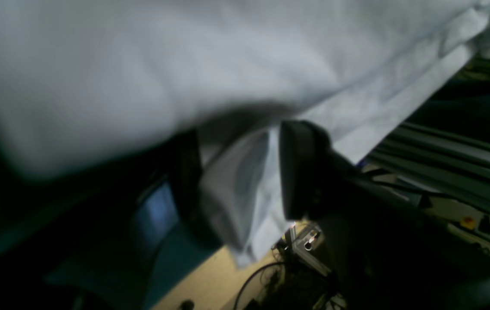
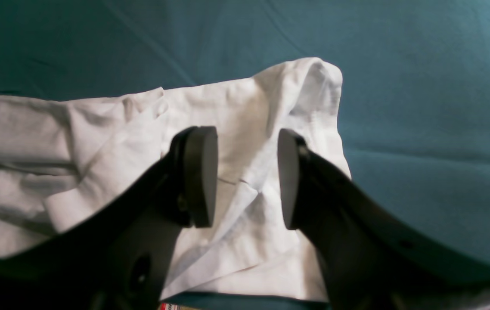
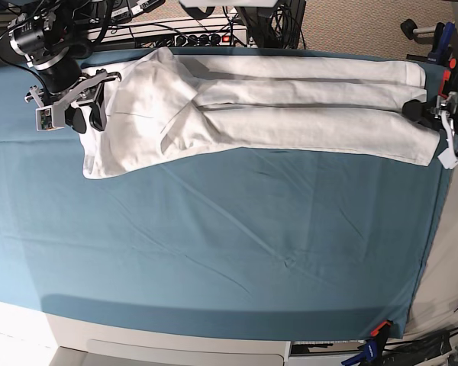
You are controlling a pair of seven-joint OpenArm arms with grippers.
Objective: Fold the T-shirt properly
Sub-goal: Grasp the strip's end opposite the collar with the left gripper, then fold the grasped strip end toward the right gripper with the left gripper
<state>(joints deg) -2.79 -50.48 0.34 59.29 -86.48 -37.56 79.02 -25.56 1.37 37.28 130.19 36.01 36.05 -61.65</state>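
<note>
The T-shirt (image 3: 275, 107) is plain white with no print, greyish in its folds; in the left wrist view it looks pale blue-grey in shadow. The cloth (image 3: 214, 244) under it is solid teal, darker along its creases. Both grippers, left (image 1: 238, 172) and right (image 2: 247, 176), are black with matte dark-grey pads. The table edge (image 3: 175, 339) is off-white. Clamps (image 3: 374, 343) at the cloth's corner are blue with an orange-red tip. A power strip (image 3: 206, 36) behind shows green lights.
</note>
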